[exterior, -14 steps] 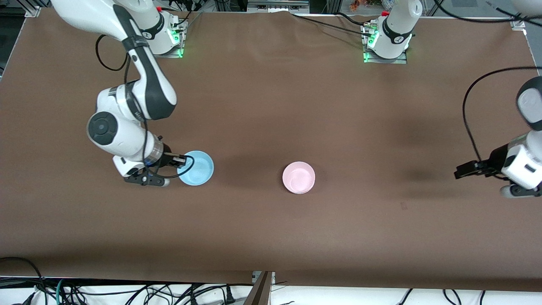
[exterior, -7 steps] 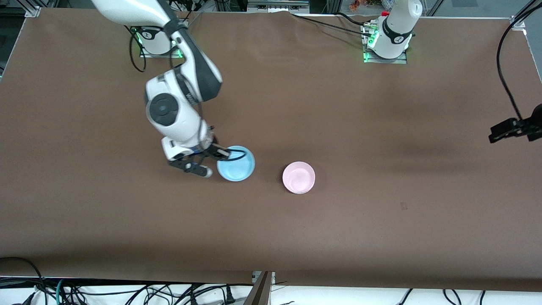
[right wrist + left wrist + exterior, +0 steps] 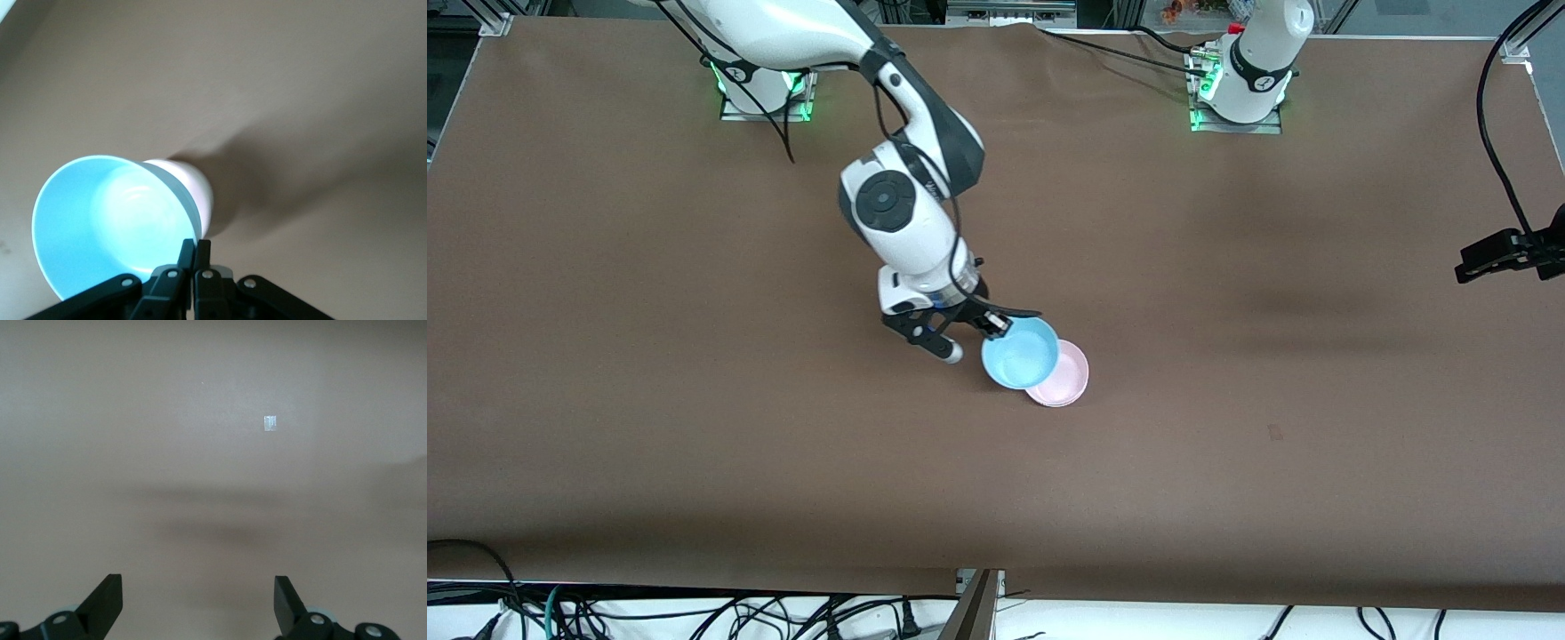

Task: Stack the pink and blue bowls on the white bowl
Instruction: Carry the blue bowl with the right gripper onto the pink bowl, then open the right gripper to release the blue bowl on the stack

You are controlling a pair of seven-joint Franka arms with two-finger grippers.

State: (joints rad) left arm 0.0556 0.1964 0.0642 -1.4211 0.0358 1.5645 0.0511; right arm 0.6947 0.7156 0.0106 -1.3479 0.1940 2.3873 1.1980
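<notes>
Moved since earlier: right claw (image 3: 996, 325) has carried the blue bowl (image 3: 1020, 353) from the right arm's end of the surface toward the middle, and it now overlaps the pink bowl (image 3: 1065, 380); the left arm has pulled back toward the edge at its own end.
Right claw: closed on the blue bowl's rim, one finger inside the bowl and one outside, over the surface (image 3: 1227, 462) just beside the pink bowl.
Right wrist view: claw fingers (image 3: 175, 275) pinch the rim of the blue bowl (image 3: 107, 227), with the pale bowl (image 3: 193, 183) showing just past its edge.
Blue bowl: held up and slightly tilted, partly over the pink bowl on the side toward the right arm; whether the two touch cannot be told.
Pink bowl: upright on the surface near the middle, mostly uncovered on the side toward the front camera and the left arm.
White bowl: only a thin pale rim shows under the pink bowl; it cannot be told apart clearly.
Left claw: open (image 3: 198, 600), fingers spread wide over bare surface at the left arm's end, waiting.
Small mark: a pale square patch (image 3: 269, 423) lies on the surface under the left claw.
</notes>
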